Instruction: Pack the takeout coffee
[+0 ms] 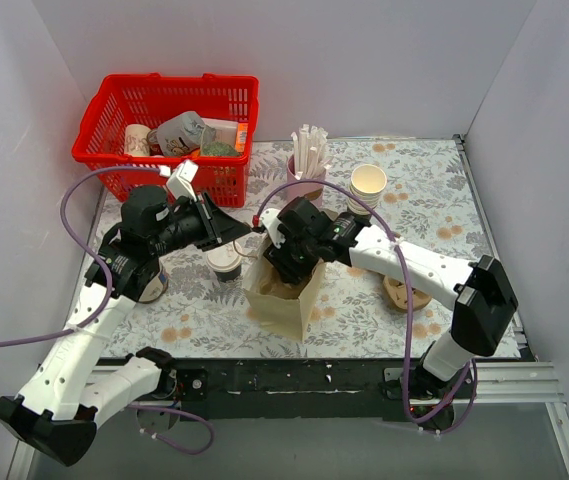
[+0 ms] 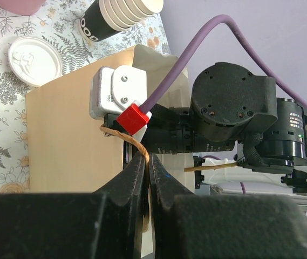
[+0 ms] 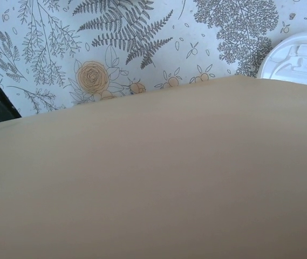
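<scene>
The takeout coffee (image 1: 226, 260), a dark brown cup with a white lid, stands on the table just left of an upright brown paper bag (image 1: 282, 298). Its lid also shows in the left wrist view (image 2: 34, 60) and the right wrist view (image 3: 299, 56). My left gripper (image 1: 252, 228) is shut on the bag's twisted paper handle (image 2: 138, 147) at the bag's top left edge. My right gripper (image 1: 287, 270) reaches down into the bag's mouth. Its fingers are hidden, and its wrist view shows mostly the bag's wall (image 3: 153, 183).
A red basket (image 1: 114, 105) of items stands at the back left. A pink cup of white sticks (image 1: 309, 165) and a stack of cream cups (image 1: 367, 185) stand behind the bag. A brown object (image 1: 404, 295) lies right of the bag.
</scene>
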You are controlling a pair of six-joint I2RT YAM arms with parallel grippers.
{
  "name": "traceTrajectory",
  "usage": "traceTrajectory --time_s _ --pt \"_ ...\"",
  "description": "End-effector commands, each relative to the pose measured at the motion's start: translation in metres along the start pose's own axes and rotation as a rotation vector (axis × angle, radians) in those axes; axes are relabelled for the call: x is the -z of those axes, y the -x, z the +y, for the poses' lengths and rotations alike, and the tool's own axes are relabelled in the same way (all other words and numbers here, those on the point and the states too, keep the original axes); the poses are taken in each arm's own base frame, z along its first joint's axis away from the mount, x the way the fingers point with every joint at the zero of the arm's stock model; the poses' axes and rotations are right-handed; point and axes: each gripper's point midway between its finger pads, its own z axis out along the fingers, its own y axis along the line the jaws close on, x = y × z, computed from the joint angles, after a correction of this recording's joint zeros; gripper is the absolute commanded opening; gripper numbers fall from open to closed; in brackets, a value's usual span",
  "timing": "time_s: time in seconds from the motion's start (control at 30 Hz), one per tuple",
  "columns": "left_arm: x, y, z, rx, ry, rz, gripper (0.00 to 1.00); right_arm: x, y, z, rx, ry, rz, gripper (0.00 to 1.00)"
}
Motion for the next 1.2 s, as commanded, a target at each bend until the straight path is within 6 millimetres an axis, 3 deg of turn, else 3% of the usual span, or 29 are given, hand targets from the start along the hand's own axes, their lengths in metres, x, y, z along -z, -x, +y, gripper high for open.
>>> traceTrajectory --time_s 0.0,0.2,0.23,0.43,0.73,0.97,1.17 --pt "0.004 0.003 -0.013 -0.018 -0.051 -0.008 0.0 0.002 -0.024 -0.005 -0.044 -0.063 0.081 0.53" --pt "0.002 0.0 -0.008 -0.015 -0.04 0.003 0.0 0.032 0.012 -0.003 -0.044 -0.072 -0.035 0.69" --pt "0.001 0.0 -0.008 -0.016 -0.04 0.005 0.0 0.039 0.019 -0.002 -0.042 -0.072 -0.047 0.93" --pt "0.0 -0.002 -0.004 -0.009 -0.018 0.019 0.0 0.067 0.048 0.006 -0.066 -0.052 -0.137 0.96" --pt "0.0 -0.004 -0.004 0.0 -0.019 0.029 0.0 0.087 0.063 0.012 -0.116 -0.036 -0.219 0.98" --pt "0.006 -0.008 -0.015 -0.027 -0.078 0.036 0.0 0.126 0.092 0.015 -0.104 -0.036 -0.415 0.96" --pt "0.017 -0.012 -0.033 -0.083 -0.178 0.042 0.0 0.146 0.088 0.037 -0.059 0.074 -0.465 0.98"
